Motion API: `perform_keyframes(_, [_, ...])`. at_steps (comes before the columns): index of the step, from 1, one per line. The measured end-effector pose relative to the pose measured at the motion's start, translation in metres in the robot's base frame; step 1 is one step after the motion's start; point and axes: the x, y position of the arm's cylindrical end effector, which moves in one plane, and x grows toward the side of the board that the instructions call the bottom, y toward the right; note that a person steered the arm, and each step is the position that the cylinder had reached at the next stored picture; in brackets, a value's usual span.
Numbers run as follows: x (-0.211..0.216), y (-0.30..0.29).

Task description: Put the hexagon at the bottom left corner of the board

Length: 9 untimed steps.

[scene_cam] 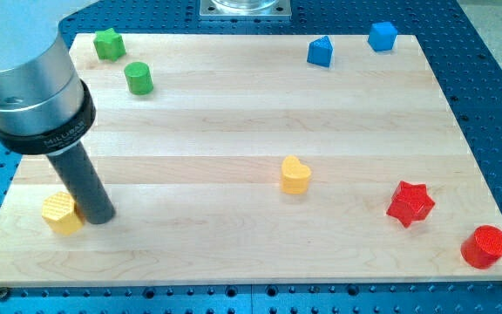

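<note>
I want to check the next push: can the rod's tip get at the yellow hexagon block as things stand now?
Probably yes. My tip already stands right beside the yellow hexagon block, on its right in the view, seemingly touching it, with nothing between them on the wooden board.

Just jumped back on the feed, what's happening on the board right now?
My tip is pressed against the right side of the yellow hexagon block, which sits near the bottom left corner of the wooden board, not quite in it yet. The other blocks, including the yellow heart block, lie apart from it.
</note>
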Motion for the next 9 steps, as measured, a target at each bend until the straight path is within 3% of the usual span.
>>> perform_keyframes(1, [-0.032, -0.014])
perform_keyframes(2, [-0.016, -0.054])
perform_keyframes(3, [-0.028, -0.02])
perform_keyframes(4, [-0.004, 0.015])
perform_keyframes(6, [0.005, -0.047])
perform_keyframes(7, [0.008, 0.022])
perform_keyframes(9, [0.008, 0.225])
